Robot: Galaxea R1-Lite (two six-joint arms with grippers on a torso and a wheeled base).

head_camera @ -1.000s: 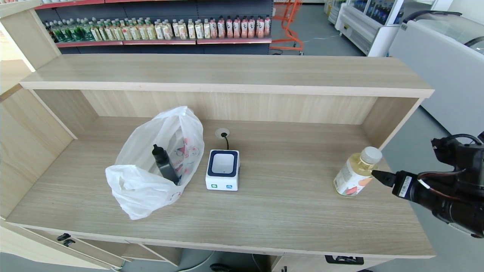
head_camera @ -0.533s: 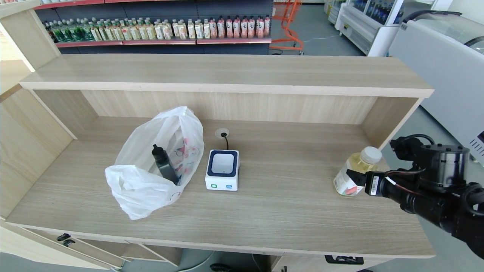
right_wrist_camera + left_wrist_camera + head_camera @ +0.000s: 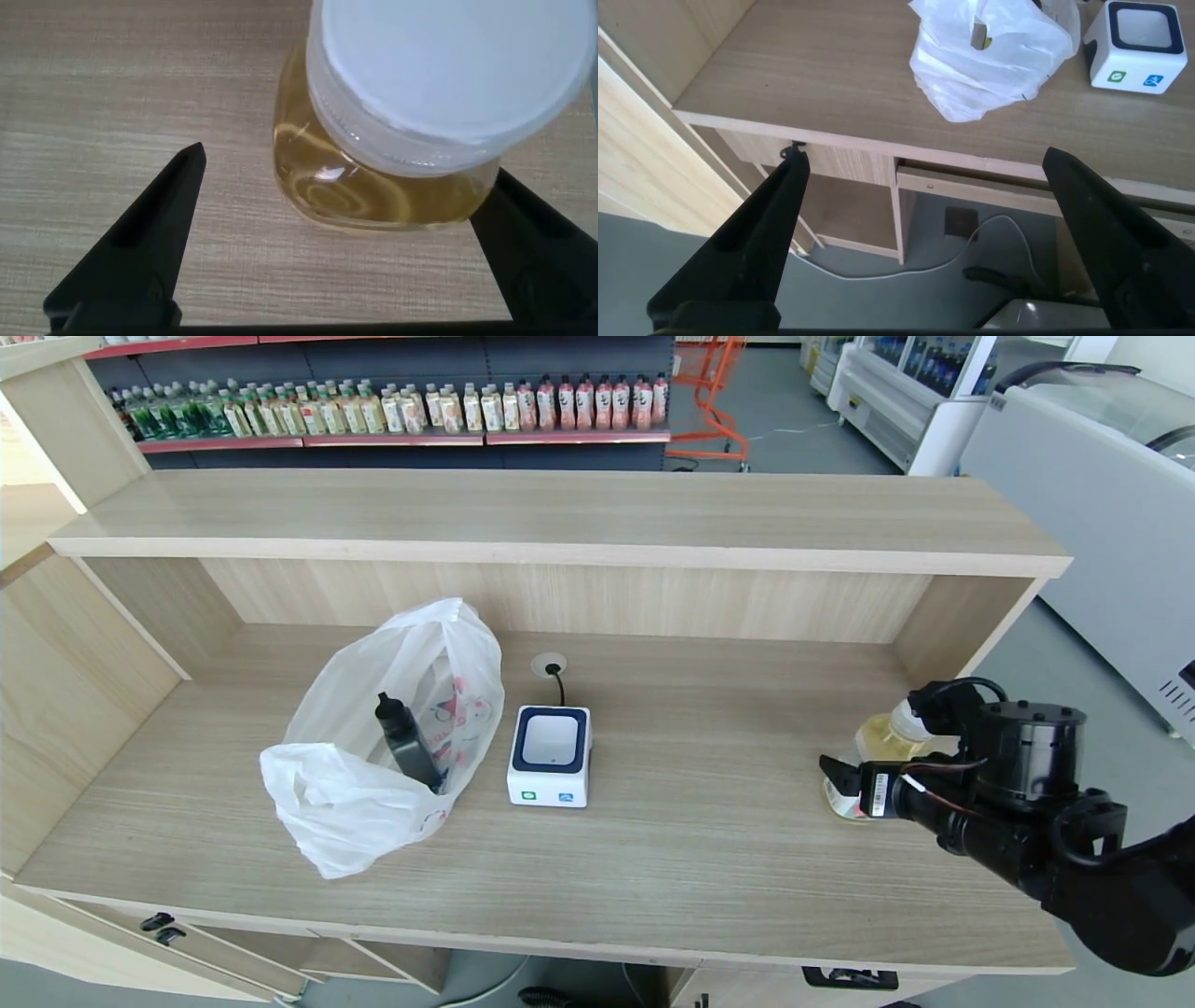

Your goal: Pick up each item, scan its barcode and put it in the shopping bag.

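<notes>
Straddling the drink bottle (image 3: 876,741) on the counter (image 3: 709,840), our right gripper (image 3: 336,275) stands spread, one finger on either side. Well to its left, beyond the scanner (image 3: 550,755), the shopping bag (image 3: 355,803) holds a dark bottle (image 3: 407,747). Our left gripper (image 3: 924,252) hangs spread.

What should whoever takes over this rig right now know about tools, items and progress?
Right tool open, straddling the clear bottle standing at the right end of the counter; no grip yet.
Left tool open, off the front edge of the counter.
Done: a dark bottle sits in the shopping bag, left of the scanner.
Left: grasp the clear bottle, scan it, bag it.
</notes>
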